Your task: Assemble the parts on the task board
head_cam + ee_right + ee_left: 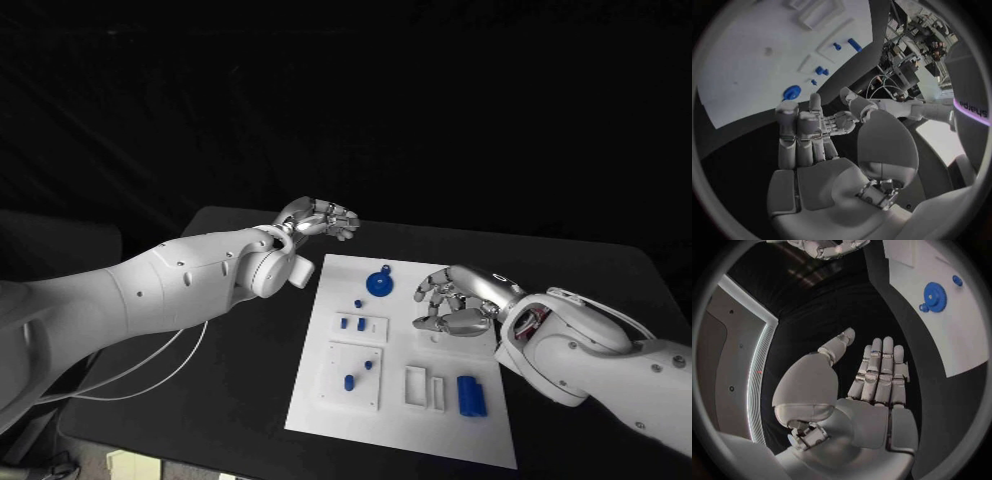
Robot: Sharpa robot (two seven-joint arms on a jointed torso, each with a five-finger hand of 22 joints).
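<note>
The white task board (pixel 411 432) lies in the middle of the black table. A blue gear (pixel 379 283) sits near its far edge, small blue parts (pixel 355 323) lie in the left recesses, and a blue block (pixel 470 393) stands at the near right. My left hand (pixel 320 218) hovers over the table beyond the board's far left corner. In the left wrist view the left hand (pixel 873 375) is empty, fingers straight, with the gear (pixel 936 292) ahead. My right hand (pixel 459 303) hangs over the board's right edge. The right hand (pixel 811 135) holds nothing, with the gear (pixel 791 92) just past its fingertips.
White raised frames (pixel 417 386) stand on the near half of the board beside the blue block. Black table surface (pixel 231 380) surrounds the board. A white cable (pixel 144 365) trails under my left arm near the table's left edge.
</note>
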